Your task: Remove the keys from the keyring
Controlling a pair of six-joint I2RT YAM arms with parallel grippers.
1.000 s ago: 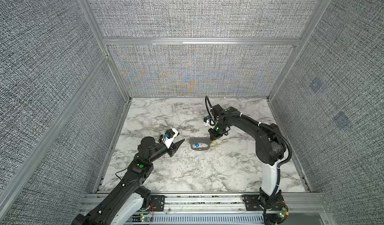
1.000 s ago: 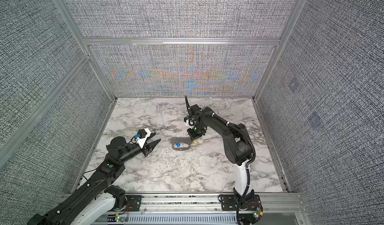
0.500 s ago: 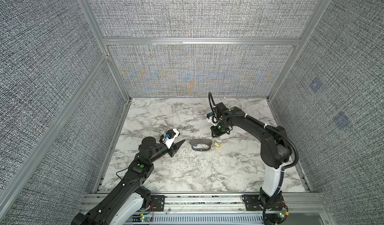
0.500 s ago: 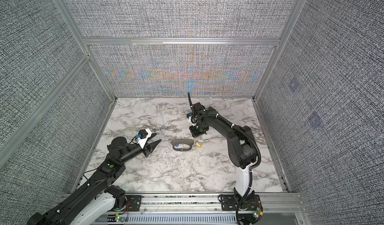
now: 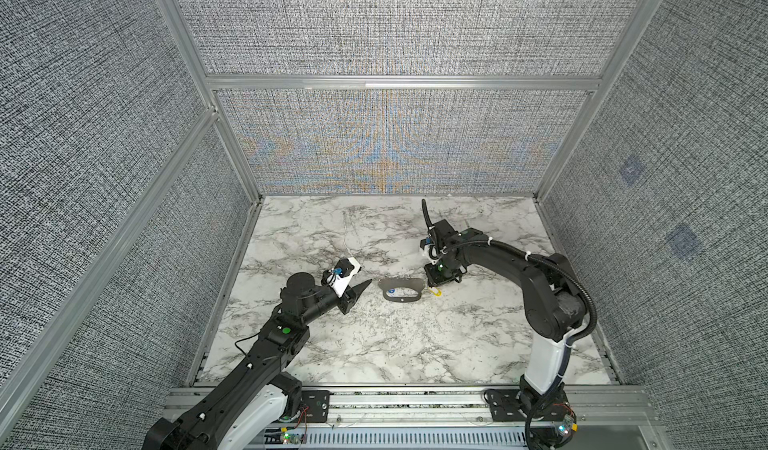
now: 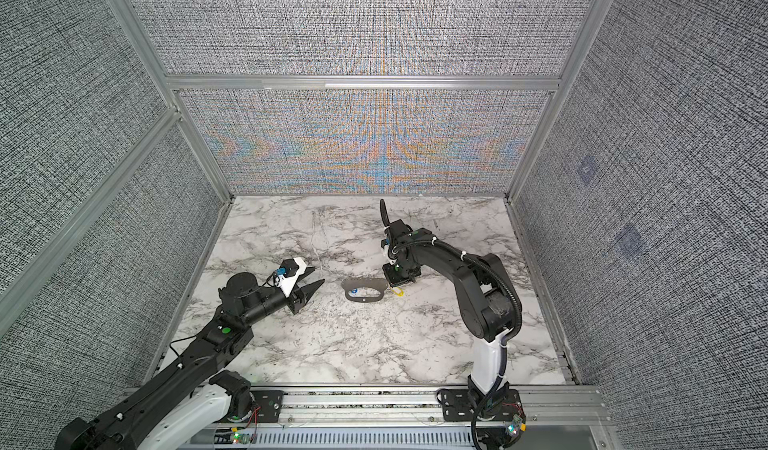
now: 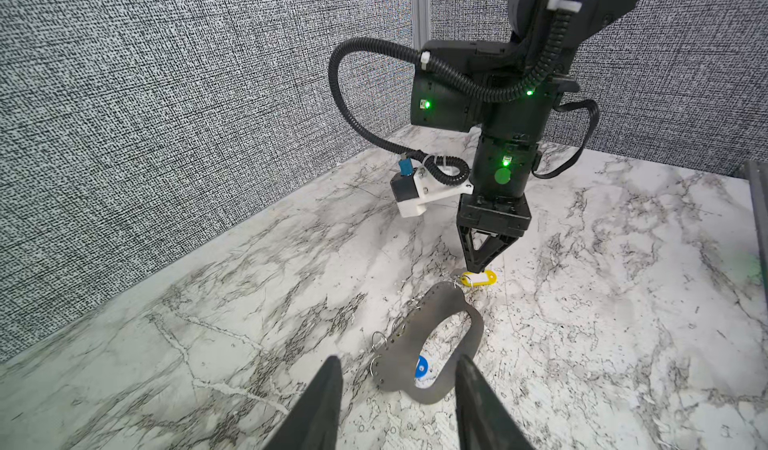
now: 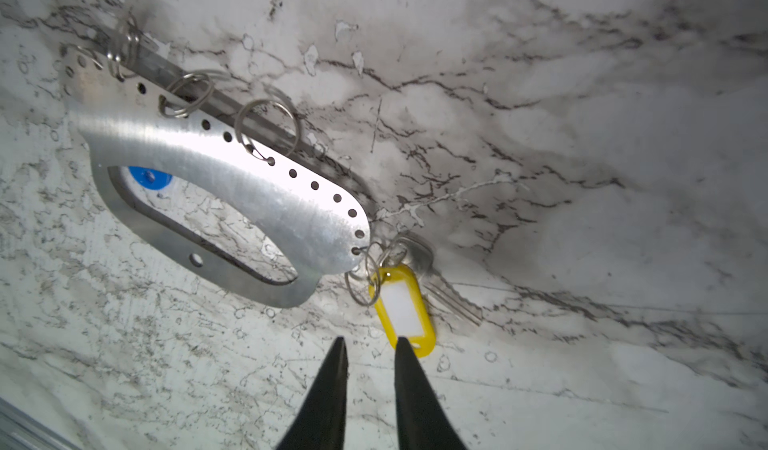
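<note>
Right jaws barely parted, empty, beside the yellow tag (image 8: 405,309) at 3 o'clock of the keyring (image 8: 187,149): I'd nip it squarely, half-open empty left jaws clear of the keyring

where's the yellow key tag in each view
In a top view: yellow tag at the right end of the keyring.
In a top view: yellow tag, same end.
Left wrist: yellow tag under the right tool.
Right wrist: yellow tag just beyond the right tool's tips.
Shared landmark: the keyring, in all four.
</note>
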